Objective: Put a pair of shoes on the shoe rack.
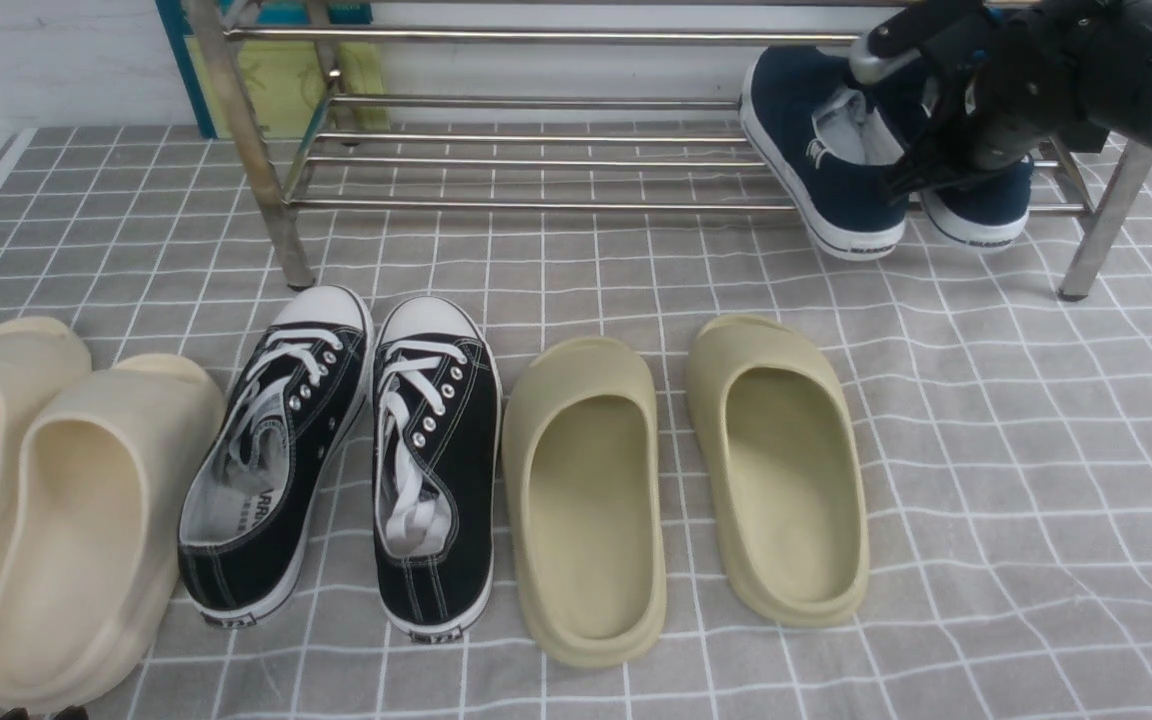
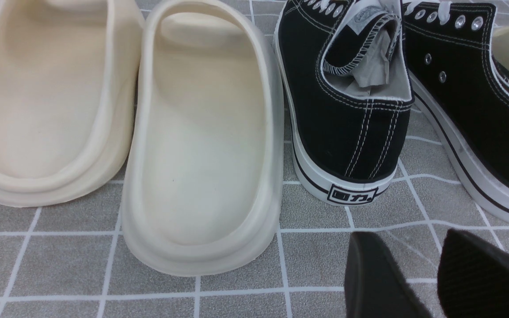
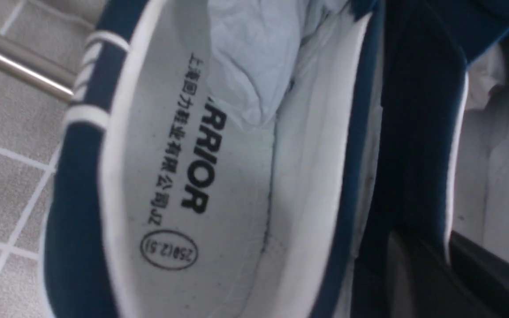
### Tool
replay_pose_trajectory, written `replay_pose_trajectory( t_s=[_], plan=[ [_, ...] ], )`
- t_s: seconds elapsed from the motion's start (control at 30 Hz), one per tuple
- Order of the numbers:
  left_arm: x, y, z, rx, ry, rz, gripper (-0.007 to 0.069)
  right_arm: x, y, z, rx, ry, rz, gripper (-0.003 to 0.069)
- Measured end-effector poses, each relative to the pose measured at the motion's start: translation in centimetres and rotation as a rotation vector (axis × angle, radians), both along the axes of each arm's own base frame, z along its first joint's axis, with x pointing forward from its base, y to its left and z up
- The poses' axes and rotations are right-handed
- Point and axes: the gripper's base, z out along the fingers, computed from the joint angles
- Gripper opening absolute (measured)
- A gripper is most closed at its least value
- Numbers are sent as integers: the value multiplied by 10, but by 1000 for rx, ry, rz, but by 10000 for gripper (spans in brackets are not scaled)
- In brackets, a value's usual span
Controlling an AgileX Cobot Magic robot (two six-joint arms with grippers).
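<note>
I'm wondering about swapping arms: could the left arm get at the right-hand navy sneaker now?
Probably not easily: the right tool pinches its side, and the other navy sneaker sits on its left.

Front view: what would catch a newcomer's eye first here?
Probably the row of footwear across the checked cloth: cream slides at the left, black lace-ups beside them, olive slides next. Then the right pincer up at the steel rack, gripping one of two navy shoes at the rack's right end.
</note>
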Motion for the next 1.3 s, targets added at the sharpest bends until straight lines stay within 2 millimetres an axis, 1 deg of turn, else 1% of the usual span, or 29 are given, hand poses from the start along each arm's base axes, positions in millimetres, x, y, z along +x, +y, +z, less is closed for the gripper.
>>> replay_pose_trajectory(
  t_s=[0.1, 0.2, 0.23, 0.3, 0.33, 0.37, 0.43, 0.47, 0.5, 0.53, 0.57, 0.63, 0.7, 0.73, 0.77, 0.8, 0.83, 0.87, 0.93, 0.97, 1.0, 1.03, 1.07, 1.1, 1.13, 1.17, 1.2, 1.27, 1.3],
  plan=[
    [0, 0, 0, 0, 0, 0, 239, 1, -1, 0, 29, -5, -14, 84],
    [0, 0, 0, 0, 0, 0, 239, 2, -2, 4, 71, -31, -40, 208],
    [0, 0, 0, 0, 0, 0, 239, 2, -2, 4, 75, -32, -42, 208],
    [0, 0, 0, 0, 0, 0, 239, -2, -2, 10, 118, -22, -74, 328],
    [0, 0, 0, 0, 0, 0, 239, -5, -1, 13, 134, -8, -84, 356],
    [0, 0, 0, 0, 0, 0, 239, -5, -1, 13, 134, -10, -83, 363],
    [0, 0, 0, 0, 0, 0, 239, -13, -1, 26, 176, 4, -102, 429],
    [0, 0, 0, 0, 0, 0, 239, -19, -1, 37, 208, -3, -109, 464],
    [0, 0, 0, 0, 0, 0, 239, -24, -1, 47, 228, -16, -109, 480],
    [0, 0, 0, 0, 0, 0, 239, -24, -1, 46, 231, -13, -110, 484],
    [0, 0, 0, 0, 0, 0, 239, -37, -1, 64, 268, -34, -109, 505],
    [0, 0, 0, 0, 0, 0, 239, -57, -1, 88, 305, -71, -100, 509],
    [0, 0, 0, 0, 0, 0, 239, -83, -2, 117, 343, -139, -86, 489],
    [0, 0, 0, 0, 0, 0, 239, -85, -1, 120, 349, -150, -81, 482],
    [0, 0, 0, 0, 0, 0, 239, -112, -3, 143, 391, -222, -69, 428],
    [0, 0, 0, 0, 0, 0, 239, -116, -3, 148, 395, -239, -65, 420],
    [0, 0, 0, 0, 0, 0, 239, -146, -8, 171, 427, -326, -44, 347],
    [0, 0, 0, 0, 0, 0, 239, -164, -12, 182, 445, -379, -32, 293],
    [0, 0, 0, 0, 0, 0, 239, -198, -18, 197, 471, -479, -3, 171],
    [0, 0, 0, 0, 0, 0, 239, -213, -21, 201, 482, -526, 12, 132],
    [0, 0, 0, 0, 0, 0, 239, -231, -25, 206, 498, -599, 37, 61],
    [0, 0, 0, 0, 0, 0, 239, -250, -28, 207, 513, -667, 61, 20],
    [0, 0, 0, 0, 0, 0, 239, -267, -31, 205, 526, -720, 80, 4],
    [0, 0, 0, 0, 0, 0, 239, -271, -31, 204, 530, -735, 86, 0],
    [0, 0, 0, 0, 0, 0, 239, -284, -33, 204, 547, -807, 114, -2],
    [0, 0, 0, 0, 0, 0, 239, -306, -36, 193, 562, -889, 150, -2],
    [0, 0, 0, 0, 0, 0, 239, -328, -40, 188, 580, -969, 180, 1],
    [0, 0, 0, 0, 0, 0, 239, -351, -44, 172, 594, -1026, 204, 5],
    [0, 0, 0, 0, 0, 0, 239, -362, -46, 160, 596, -1029, 206, 5]
  ],
)
